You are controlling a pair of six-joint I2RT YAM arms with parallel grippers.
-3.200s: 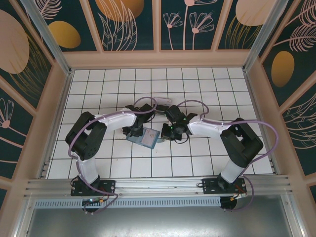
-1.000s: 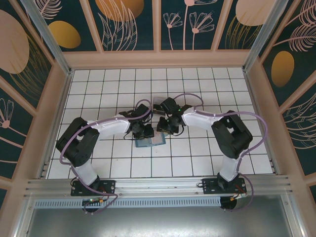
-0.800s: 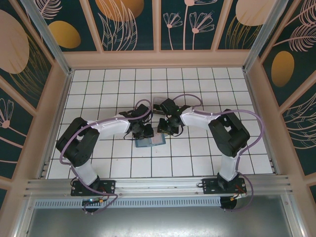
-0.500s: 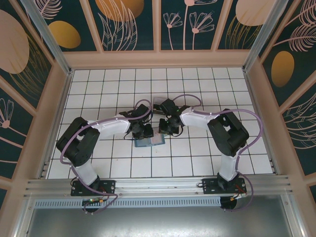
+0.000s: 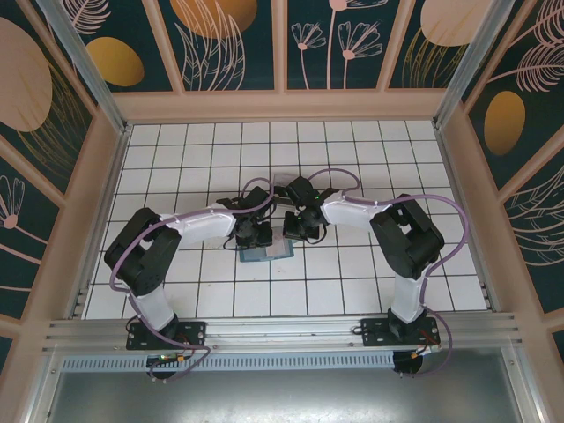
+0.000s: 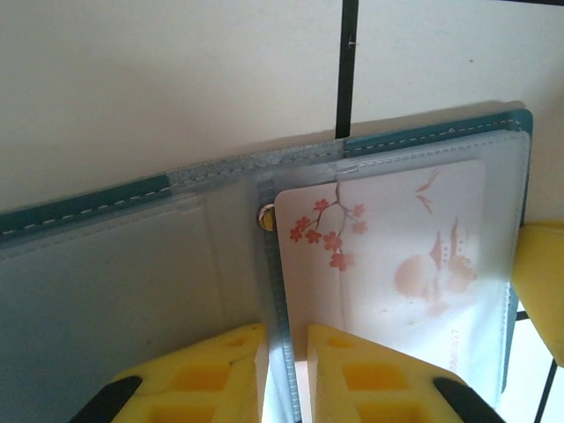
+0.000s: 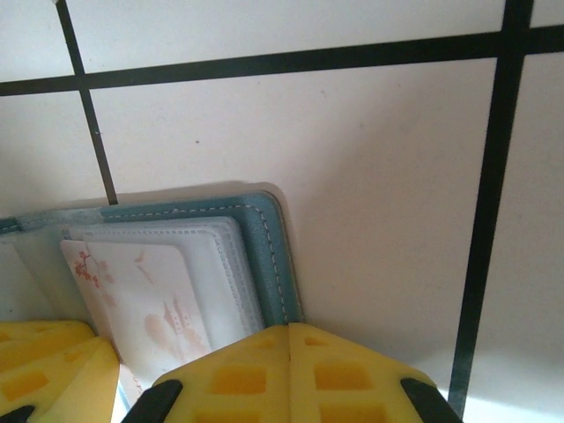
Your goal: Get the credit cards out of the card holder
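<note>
Centrally, as I read the cell from my remote station:
Card holder (image 5: 267, 250): lies open and flat on the white tiled table (image 5: 370, 150), mid-floor, between my two wrists.
Credit card (image 6: 397, 256): pale, printed with pink blossom; it sits under the clear pocket, in the half nearer the right arm.
Left gripper (image 6: 286, 333): yellow fingers part open, astride the stitched seam of the clear pocket, just beside the card's long edge.
Right gripper (image 7: 289, 333): fingertips pressed tight with no gap, at the teal outer edge of the card holder; I cannot tell whether any cover is pinched between them.
Spacing: both grippers stand over the same half, close to each other.
</note>
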